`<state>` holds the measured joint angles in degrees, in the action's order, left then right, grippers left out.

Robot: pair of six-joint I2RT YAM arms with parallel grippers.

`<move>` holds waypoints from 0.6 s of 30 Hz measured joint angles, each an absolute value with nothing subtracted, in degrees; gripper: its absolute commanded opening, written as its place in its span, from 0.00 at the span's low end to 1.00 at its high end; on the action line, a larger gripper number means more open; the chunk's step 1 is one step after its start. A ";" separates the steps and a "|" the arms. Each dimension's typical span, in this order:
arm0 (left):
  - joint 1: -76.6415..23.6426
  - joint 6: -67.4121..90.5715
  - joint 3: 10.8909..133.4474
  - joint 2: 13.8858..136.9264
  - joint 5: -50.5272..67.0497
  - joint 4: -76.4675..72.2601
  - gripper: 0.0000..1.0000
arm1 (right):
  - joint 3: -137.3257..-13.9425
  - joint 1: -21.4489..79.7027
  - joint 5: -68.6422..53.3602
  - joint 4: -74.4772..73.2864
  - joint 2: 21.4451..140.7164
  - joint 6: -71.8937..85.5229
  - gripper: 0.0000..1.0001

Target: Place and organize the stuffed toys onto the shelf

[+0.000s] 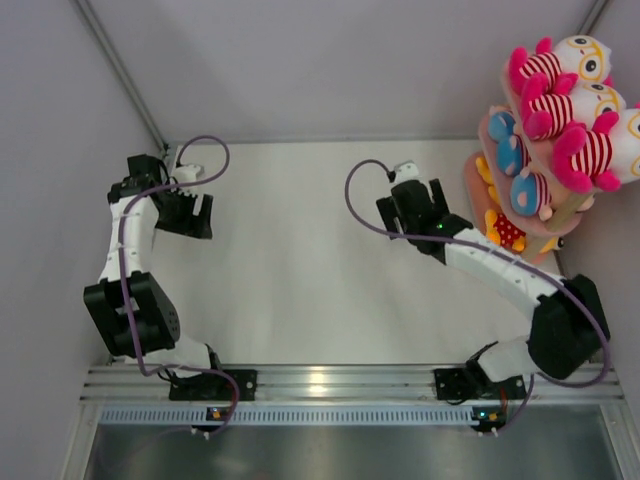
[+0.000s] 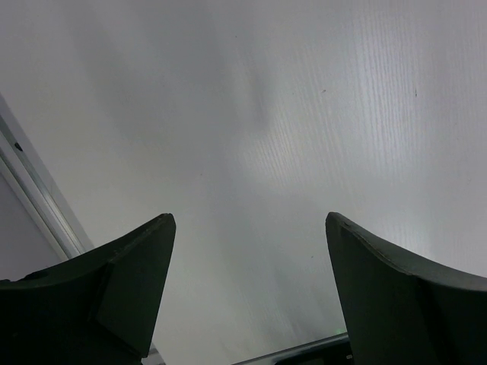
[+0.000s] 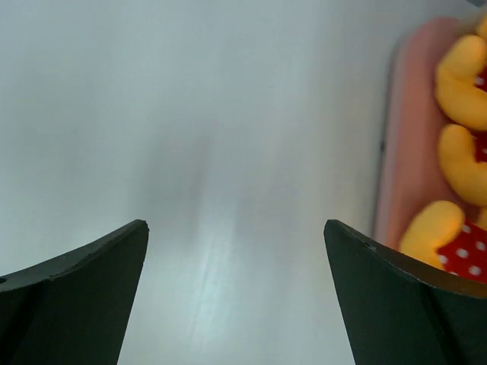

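The pink three-tier shelf stands at the far right of the table. White-pink striped toys with glasses lie on its top tier. Blue-dressed toys sit on the middle tier. Orange-yellow toys in red polka dots sit on the bottom tier and also show in the right wrist view on the pink board. My right gripper is open and empty, just left of the shelf's base. My left gripper is open and empty over bare table at the left.
The white table is bounded by grey walls on the left and back. A metal frame post runs up the back left corner. An aluminium rail carries both arm bases at the near edge.
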<state>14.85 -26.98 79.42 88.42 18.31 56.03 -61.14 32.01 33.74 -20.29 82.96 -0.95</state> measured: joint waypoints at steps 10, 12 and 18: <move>12.14 -22.48 75.90 77.95 18.09 56.14 0.98 | -36.21 35.90 19.79 -10.15 54.92 5.78 0.99; 11.22 -22.13 73.43 75.92 17.63 55.92 0.98 | -32.75 35.90 19.55 -10.63 49.65 6.70 0.99; 10.70 -21.78 61.25 69.45 15.07 55.27 0.98 | -24.43 35.90 19.25 -8.73 32.88 9.13 0.99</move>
